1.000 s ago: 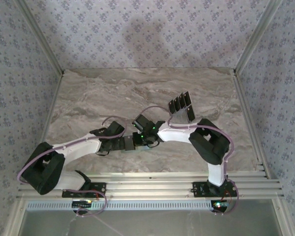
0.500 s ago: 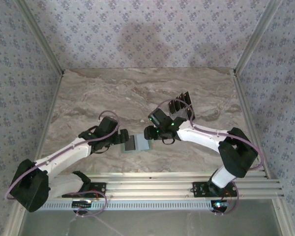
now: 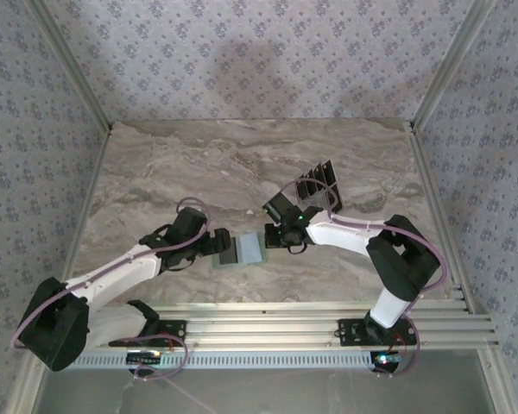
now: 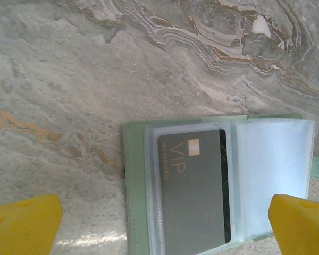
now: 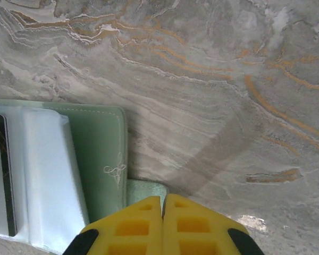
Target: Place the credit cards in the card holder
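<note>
The card holder, a flat sage-green pouch with clear plastic sleeves, lies open on the marbled grey counter. One glossy dark grey credit card already sits in a sleeve. Several more credit cards lie fanned beyond the holder's right side, not yet loaded. The left tool hangs spread above the holder. The right tool, pressed together, sits at its right edge.
</note>
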Available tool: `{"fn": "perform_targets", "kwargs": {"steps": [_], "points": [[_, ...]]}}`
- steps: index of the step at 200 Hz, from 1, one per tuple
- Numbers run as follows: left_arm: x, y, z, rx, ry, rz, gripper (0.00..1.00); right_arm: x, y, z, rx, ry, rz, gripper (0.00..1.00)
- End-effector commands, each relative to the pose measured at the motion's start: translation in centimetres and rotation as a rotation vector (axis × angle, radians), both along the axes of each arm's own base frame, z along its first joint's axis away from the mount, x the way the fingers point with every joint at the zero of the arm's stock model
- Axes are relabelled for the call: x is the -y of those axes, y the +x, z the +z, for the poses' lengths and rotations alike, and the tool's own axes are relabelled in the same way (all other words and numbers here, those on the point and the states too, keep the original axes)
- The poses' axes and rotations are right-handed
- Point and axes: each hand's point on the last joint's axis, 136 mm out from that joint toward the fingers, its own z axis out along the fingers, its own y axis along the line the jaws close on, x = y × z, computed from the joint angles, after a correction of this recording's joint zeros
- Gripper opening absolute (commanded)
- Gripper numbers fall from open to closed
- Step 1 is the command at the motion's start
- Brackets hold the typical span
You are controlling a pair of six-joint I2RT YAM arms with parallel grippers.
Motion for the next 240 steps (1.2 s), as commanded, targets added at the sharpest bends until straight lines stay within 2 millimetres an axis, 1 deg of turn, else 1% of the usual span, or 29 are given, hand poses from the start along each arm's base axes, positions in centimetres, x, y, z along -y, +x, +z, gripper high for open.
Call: {"fn": "perform_targets", "kwargs": {"steps": [1,40,114,160,188,240], "points": [[1.1,0.5,-0.1,0.008,-0.060,-0.013,1.00,0.0,-0.5,-0.3,-0.013,0.019,-0.001,0.01],[1.8,0.8,-0.9,-0.003,-0.078,-0.027,1.00,0.0,-0.7,-0.6,-0.022,0.032,-0.007,0.00],[1.1,0.5,-2.4,-0.029,-0.042,-0.002,1.00,-0.5,-0.8,-0.5,-0.023,0.054,-0.007,0.00],[1.4,0.5,-3.1,-0.035,-0.051,-0.017,1.00,-0.6,-0.9,-0.7,-0.029,0.058,-0.007,0.00],[2.1,0.7,-2.4,-0.021,-0.079,-0.039,1.00,-0.7,-1.0,-1.0,-0.036,0.062,-0.009,0.00],[3.5,1.1,0.7,0.038,-0.166,-0.065,1.00,-1.0,-0.9,-1.4,-0.045,0.073,-0.009,0.00]]}}
